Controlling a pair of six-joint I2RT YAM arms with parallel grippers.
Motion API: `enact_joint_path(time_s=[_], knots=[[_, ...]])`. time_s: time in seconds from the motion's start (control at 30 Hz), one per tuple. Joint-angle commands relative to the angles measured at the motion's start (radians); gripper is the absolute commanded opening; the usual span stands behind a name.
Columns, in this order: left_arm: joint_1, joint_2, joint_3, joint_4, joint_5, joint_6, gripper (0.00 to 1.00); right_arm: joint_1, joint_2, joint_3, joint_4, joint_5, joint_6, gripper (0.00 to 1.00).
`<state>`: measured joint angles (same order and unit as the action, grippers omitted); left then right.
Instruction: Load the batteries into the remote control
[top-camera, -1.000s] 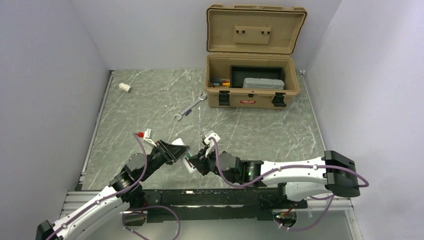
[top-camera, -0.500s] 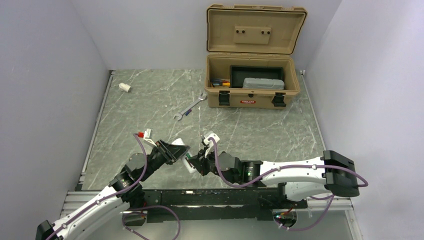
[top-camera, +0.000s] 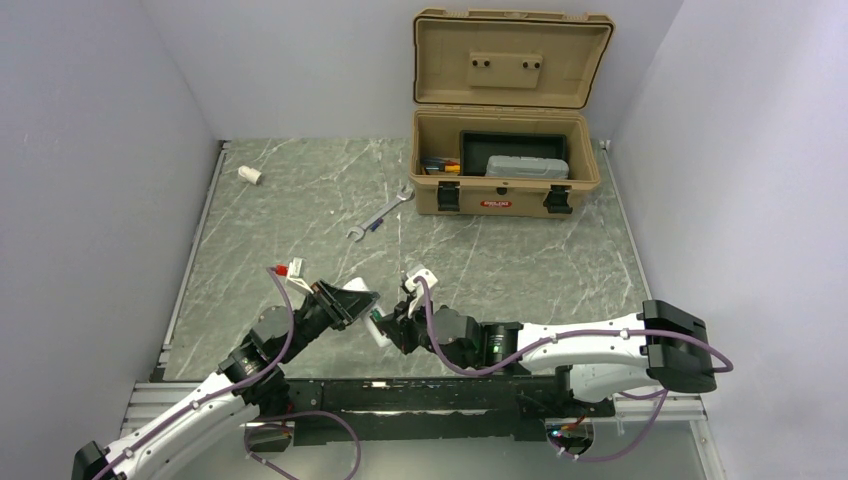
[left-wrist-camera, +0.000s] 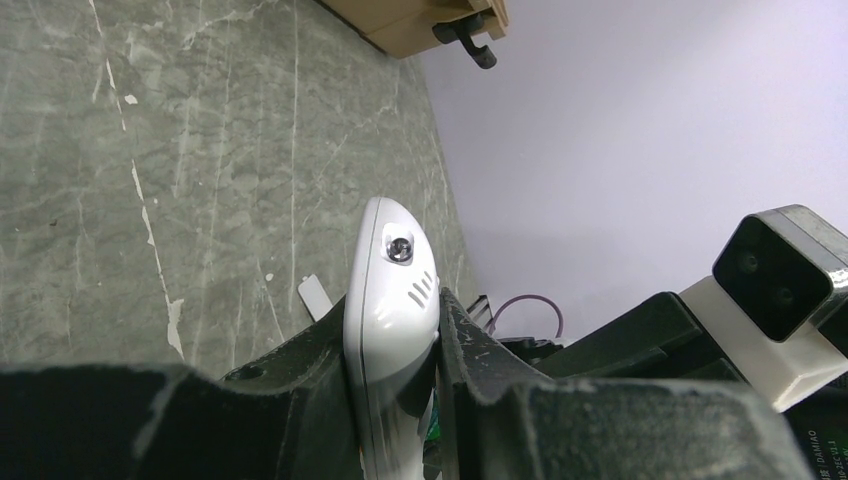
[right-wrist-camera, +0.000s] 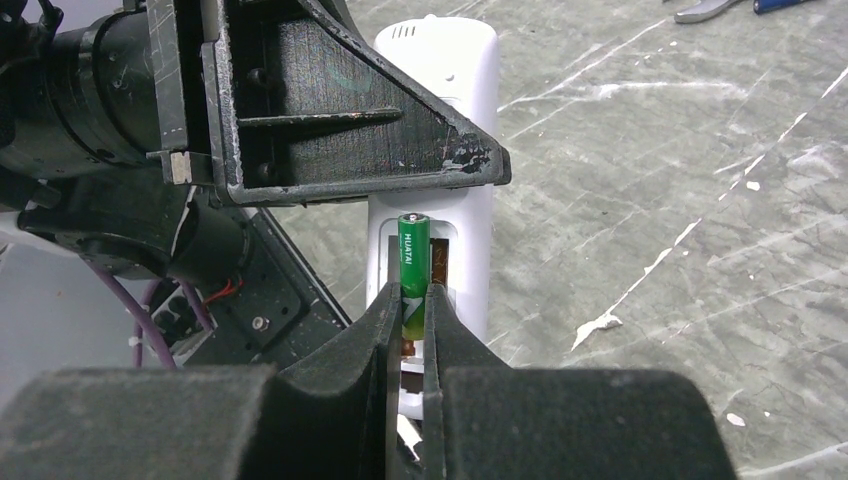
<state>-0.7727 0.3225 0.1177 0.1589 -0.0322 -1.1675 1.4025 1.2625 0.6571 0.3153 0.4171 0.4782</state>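
Clamped the slim white plastic remote control (left-wrist-camera: 392, 270) edgewise in the left gripper (left-wrist-camera: 393, 335), black fingers narrowed to the handset's width and pressing both its sides. Held it over the near part of the grey marbled table (top-camera: 300, 200), rounded end away from the wrist. Pinched a tiny green cylindrical battery (right-wrist-camera: 414, 250) with a pale metal tip in the right gripper (right-wrist-camera: 412, 300), jaws only the cell's thickness apart. Lay lengthwise over the open compartment in the handset's back, lower half hidden between the pads. Could not tell whether seated. Worked well apart from the silver wrench (top-camera: 380, 214) and open tan plastic toolbox (top-camera: 520, 198).
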Motion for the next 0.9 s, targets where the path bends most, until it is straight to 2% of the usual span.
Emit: enact_joint_path(time_s=[0.0, 0.6, 0.87], knots=[[0.002, -0.007, 0.005, 0.065, 0.003, -0.011, 0.00, 0.003, -0.033, 0.005, -0.028, 0.047, 0.001, 0.08], [0.002, 0.004, -0.001, 0.081, 0.007, -0.018, 0.00, 0.004, -0.035, 0.007, -0.042, 0.048, -0.010, 0.23], [0.001, 0.004, 0.004, 0.076, 0.008, -0.015, 0.00, 0.004, -0.029, 0.007, -0.042, 0.046, -0.009, 0.25]])
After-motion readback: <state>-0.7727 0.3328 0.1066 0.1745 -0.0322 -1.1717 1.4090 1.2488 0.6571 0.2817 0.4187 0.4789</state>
